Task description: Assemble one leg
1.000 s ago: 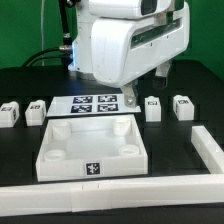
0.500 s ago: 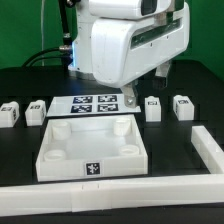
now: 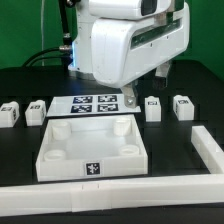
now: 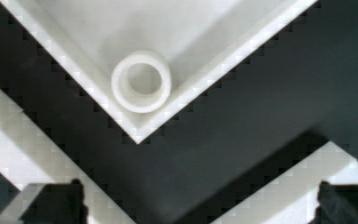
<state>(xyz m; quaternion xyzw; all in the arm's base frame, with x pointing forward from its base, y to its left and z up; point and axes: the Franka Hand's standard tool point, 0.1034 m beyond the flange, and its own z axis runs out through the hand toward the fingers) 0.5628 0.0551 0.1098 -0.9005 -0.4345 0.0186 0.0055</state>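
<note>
Several legs, small white blocks with a marker face, lie on the black table: two at the exterior view's left (image 3: pixel 10 112) (image 3: pixel 37 109) and two at its right (image 3: pixel 153 107) (image 3: pixel 182 105). My gripper (image 3: pixel 146 85) hangs over the table behind the large white tray-like piece (image 3: pixel 58 160), near the two right legs. In the wrist view my gripper (image 4: pixel 202 205) is open and empty, its fingertips (image 4: pixel 55 205) far apart. That view shows a corner of the tray-like piece with a round socket (image 4: pixel 144 82). No leg shows there.
The marker board (image 3: pixel 95 104) lies flat behind the tray-like piece. A white L-shaped wall runs along the front (image 3: pixel 110 195) and up the exterior view's right (image 3: pixel 210 145). Cables hang at the back left behind the arm.
</note>
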